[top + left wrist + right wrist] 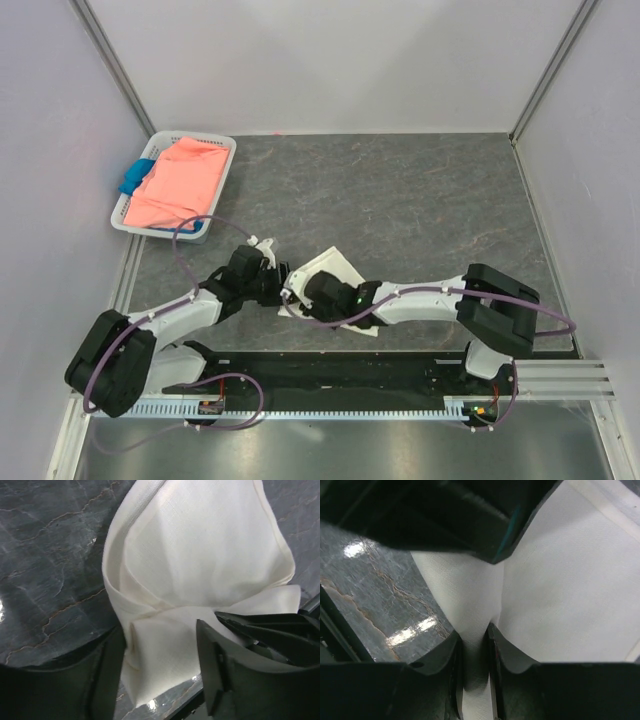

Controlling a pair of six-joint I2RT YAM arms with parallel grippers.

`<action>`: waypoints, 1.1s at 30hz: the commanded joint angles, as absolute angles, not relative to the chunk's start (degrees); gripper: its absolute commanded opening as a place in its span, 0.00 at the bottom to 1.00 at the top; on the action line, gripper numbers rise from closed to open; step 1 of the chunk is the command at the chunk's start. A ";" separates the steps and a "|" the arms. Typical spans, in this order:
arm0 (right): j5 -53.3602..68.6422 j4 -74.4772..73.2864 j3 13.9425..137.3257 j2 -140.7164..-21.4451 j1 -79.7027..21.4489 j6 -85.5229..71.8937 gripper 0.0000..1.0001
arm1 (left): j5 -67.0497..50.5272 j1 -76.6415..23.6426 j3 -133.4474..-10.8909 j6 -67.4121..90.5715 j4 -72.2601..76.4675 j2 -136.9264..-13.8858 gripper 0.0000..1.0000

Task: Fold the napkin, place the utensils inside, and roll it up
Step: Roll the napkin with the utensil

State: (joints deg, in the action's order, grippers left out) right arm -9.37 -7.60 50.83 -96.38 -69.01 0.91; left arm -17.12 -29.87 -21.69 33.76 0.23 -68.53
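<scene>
Far left of the grey marbled table (430, 200): a white basket (140, 229) holding a salmon-pink cloth (180, 185), with a blue cloth (133, 178) tucked at its left side. Both arms reach in toward the near centre. The left gripper (159, 630) is low over the table, jaws set wide, straddling one end of the off-white napkin (335, 272). In its wrist view the cloth fills the gap between the two fingers (210, 665) and I see no pinch. The napkin lies partly folded on the table just right of that gripper, layered, with hems showing along its edges. The right gripper (474, 632) meets it from the right side, jaws nearly closed on a raised crease of the cloth — fabric pinched between the pads.
</scene>
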 commanded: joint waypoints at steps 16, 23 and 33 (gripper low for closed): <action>36.20 -20.83 57.83 -104.84 -53.79 -6.15 0.26 | -9.22 -29.97 -14.07 34.80 -3.44 -45.27 0.75; 41.83 -24.61 62.57 -109.77 -49.66 -7.21 0.26 | -13.27 -29.97 -11.78 34.72 -1.59 -43.07 0.68; 46.58 -25.58 65.13 -118.20 -46.41 -8.44 0.24 | -15.20 -29.97 -9.23 34.81 2.63 -40.96 0.68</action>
